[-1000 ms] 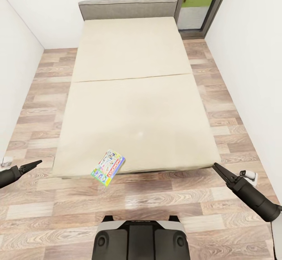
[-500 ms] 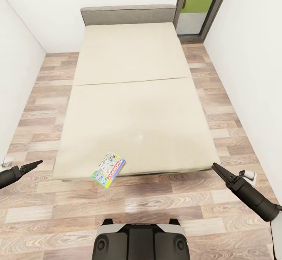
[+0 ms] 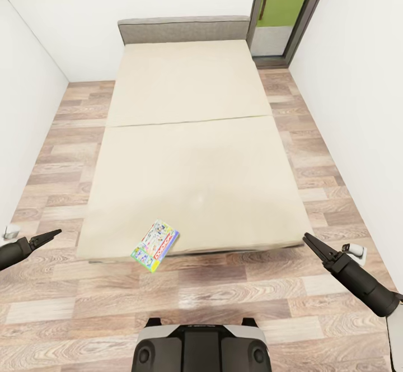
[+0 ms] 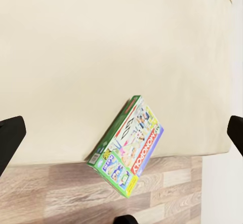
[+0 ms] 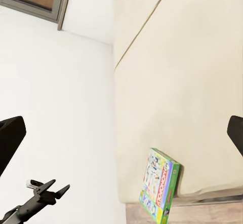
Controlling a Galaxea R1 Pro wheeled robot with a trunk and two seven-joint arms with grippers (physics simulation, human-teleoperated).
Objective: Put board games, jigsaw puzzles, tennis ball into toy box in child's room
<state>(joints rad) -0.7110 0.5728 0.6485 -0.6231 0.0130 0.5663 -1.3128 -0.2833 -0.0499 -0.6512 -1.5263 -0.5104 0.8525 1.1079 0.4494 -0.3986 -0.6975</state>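
Note:
One board game [image 3: 155,244], a flat green-edged box lettered "MONOPOLY", lies on the near edge of the bed [image 3: 190,136] and hangs partly over the floor. The left wrist view shows the board game [image 4: 129,148] tilted off the beige mattress, and it appears again in the right wrist view [image 5: 161,186]. My left gripper [image 3: 53,233] hovers over the floor to the left of the bed's near corner, open and empty. My right gripper [image 3: 309,241] hovers by the right near corner, open and empty. The table, toy box, puzzles and ball are out of view.
White walls close in on both sides of the bed. A grey headboard [image 3: 183,29] stands at the far end, with a glass door [image 3: 282,8] beyond on the right. Wood-plank floor [image 3: 235,288] runs between my base [image 3: 201,349] and the bed.
The whole picture has slid downward, so the camera has moved and more of the far wall shows. The board game has kept its place on the bed edge, and both grippers hold still.

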